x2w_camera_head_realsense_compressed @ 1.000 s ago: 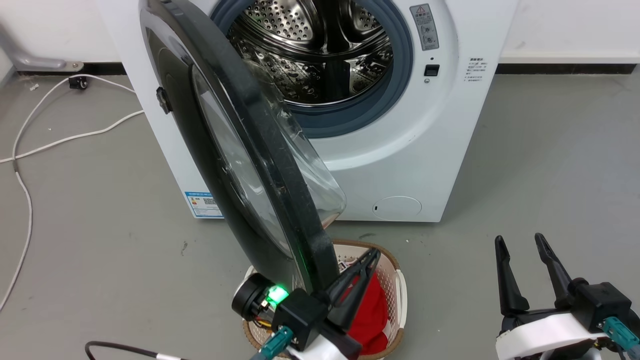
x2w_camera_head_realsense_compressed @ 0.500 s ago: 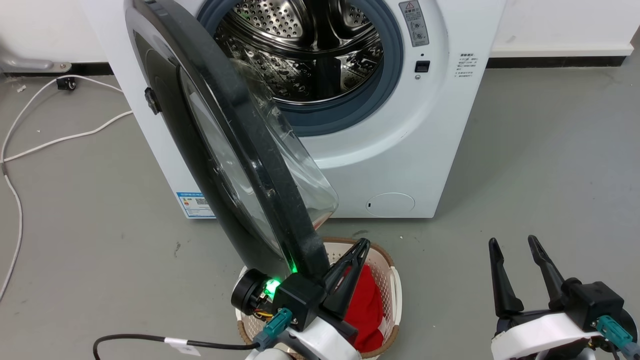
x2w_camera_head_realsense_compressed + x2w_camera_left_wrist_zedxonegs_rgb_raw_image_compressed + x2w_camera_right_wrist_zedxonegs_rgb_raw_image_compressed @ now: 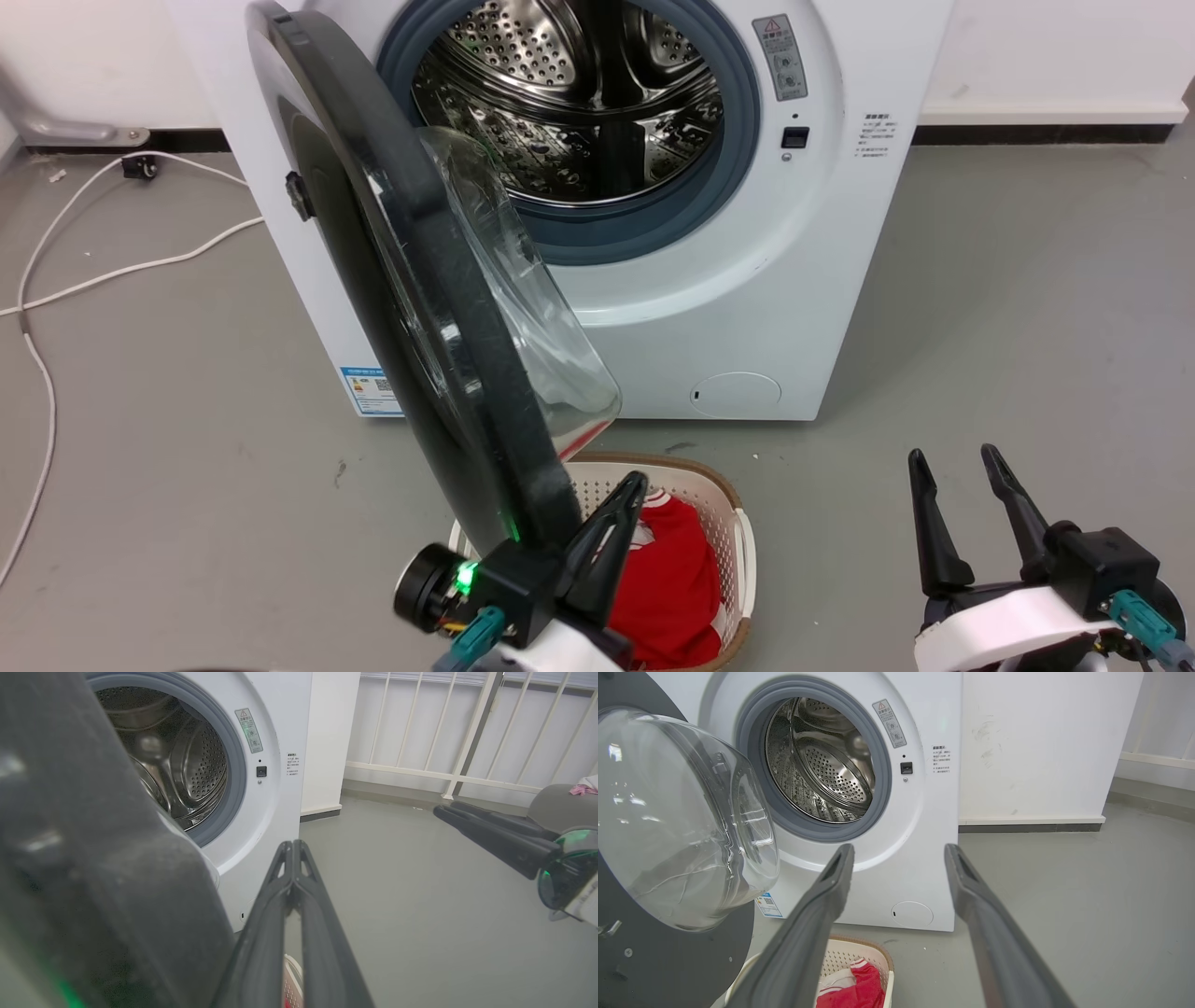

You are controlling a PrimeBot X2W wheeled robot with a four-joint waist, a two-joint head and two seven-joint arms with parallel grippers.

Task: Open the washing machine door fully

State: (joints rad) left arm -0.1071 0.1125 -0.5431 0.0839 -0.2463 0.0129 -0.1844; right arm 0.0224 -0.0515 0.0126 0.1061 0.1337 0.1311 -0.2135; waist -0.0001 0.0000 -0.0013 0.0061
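The white washing machine (image 3: 794,280) stands ahead with its steel drum (image 3: 579,103) exposed. The washing machine door (image 3: 467,373), black-rimmed with a clear glass bowl (image 3: 677,812), is swung out on its left hinge, edge-on to the head camera. My left gripper (image 3: 633,481) is shut with nothing between its fingers, and it lies against the inner side of the rim's lower end. In the left wrist view the closed tips (image 3: 293,843) sit just right of the blurred door (image 3: 93,868). My right gripper (image 3: 952,457) stands open at the lower right, apart from the machine.
A beige laundry basket (image 3: 738,523) holding red cloth (image 3: 672,579) sits on the floor under the door's lower edge. White cables (image 3: 140,266) trail across the grey floor on the left. A white railing (image 3: 467,732) stands to the machine's right.
The door has swung further out to the left, and my shut left gripper has gone left and down with its rim. The head view shifted slightly. The right gripper stays put.
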